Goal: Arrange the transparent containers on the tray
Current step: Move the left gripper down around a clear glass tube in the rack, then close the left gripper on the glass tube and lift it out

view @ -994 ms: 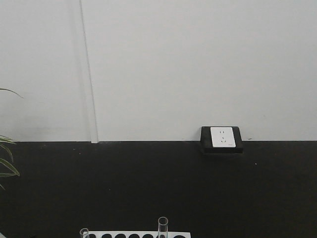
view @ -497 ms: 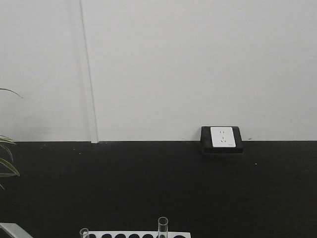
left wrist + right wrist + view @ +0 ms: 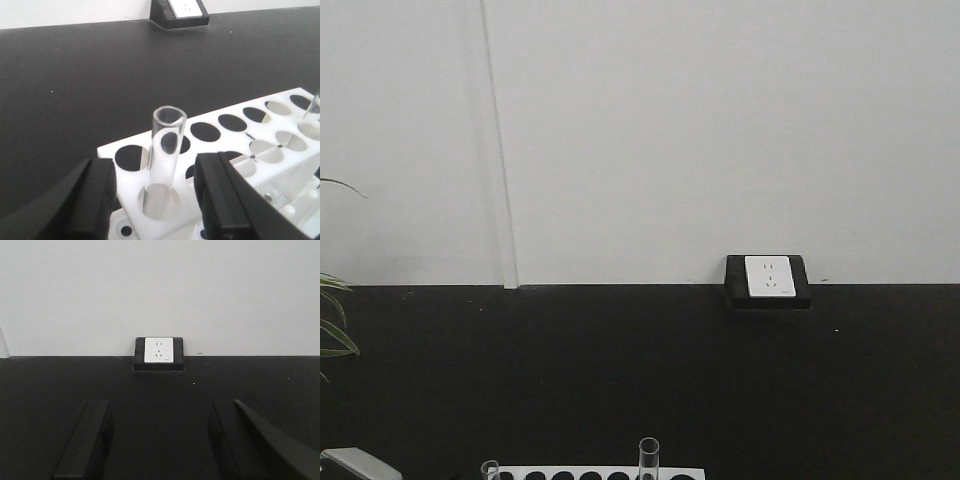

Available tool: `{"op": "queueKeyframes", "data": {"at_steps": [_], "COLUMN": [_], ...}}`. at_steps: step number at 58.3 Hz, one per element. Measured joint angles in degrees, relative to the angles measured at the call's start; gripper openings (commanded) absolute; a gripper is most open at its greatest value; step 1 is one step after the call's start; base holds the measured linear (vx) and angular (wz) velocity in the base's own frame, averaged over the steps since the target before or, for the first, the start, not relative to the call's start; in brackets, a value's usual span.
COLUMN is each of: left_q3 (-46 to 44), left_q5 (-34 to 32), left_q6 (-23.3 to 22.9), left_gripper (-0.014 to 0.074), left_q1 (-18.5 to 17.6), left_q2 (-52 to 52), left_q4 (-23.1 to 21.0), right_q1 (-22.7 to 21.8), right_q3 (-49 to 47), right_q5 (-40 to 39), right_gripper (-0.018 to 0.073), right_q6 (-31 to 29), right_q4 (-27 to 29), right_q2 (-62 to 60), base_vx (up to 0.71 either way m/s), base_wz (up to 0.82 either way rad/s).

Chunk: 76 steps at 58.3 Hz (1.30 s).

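In the left wrist view a clear glass test tube stands upright in a corner hole of the white rack. My left gripper is open and straddles the tube low down, with a gap between the glass and each black finger. A second test tube shows at the right edge. The front view catches only the rims of these two tubes above the rack. My right gripper is open over bare black table with nothing between its fingers. The yellow tray is out of view.
A white wall socket in a black box sits at the back of the black table, against the white wall. Plant leaves reach in at the left. A grey arm part shows at the front view's bottom left.
A grey arm part has slid into the bottom-left corner of the front view and moved a little to the right. The rack and tubes stay put.
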Motion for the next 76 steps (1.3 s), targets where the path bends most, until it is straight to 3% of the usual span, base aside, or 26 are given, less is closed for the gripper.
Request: {"op": "queueKeyframes", "data": {"at_steps": [39, 52, 65, 76], "left_q3": [-4.1, -4.5, -4.7, -4.7], "left_q5": [-1.4, -5.7, -10.2, -10.4], "left_q6": [0.0, 0.1, 0.2, 0.2], "left_gripper": [0.0477, 0.0465, 0.0397, 0.0271], "left_q1": [0.0, 0.0, 0.0, 0.0], "left_q2": [6.1, 9.3, 12.0, 12.1], "left_q4": [0.2, 0.5, 2.6, 3.6], "right_q1": [0.0, 0.0, 0.0, 0.0], "right_q3": [0.0, 0.0, 0.0, 0.0], "right_q5": [2.0, 2.2, 2.4, 2.5], "right_gripper": [0.0491, 0.0491, 0.0491, 0.0491], "right_q6": [0.0, 0.0, 0.0, 0.0], "right_q4": [0.0, 0.0, 0.0, 0.0], "right_q2": [0.0, 0.0, 0.0, 0.0], "base_vx": [0.00, 0.00, 0.00, 0.00], "base_wz": [0.00, 0.00, 0.00, 0.00]}}
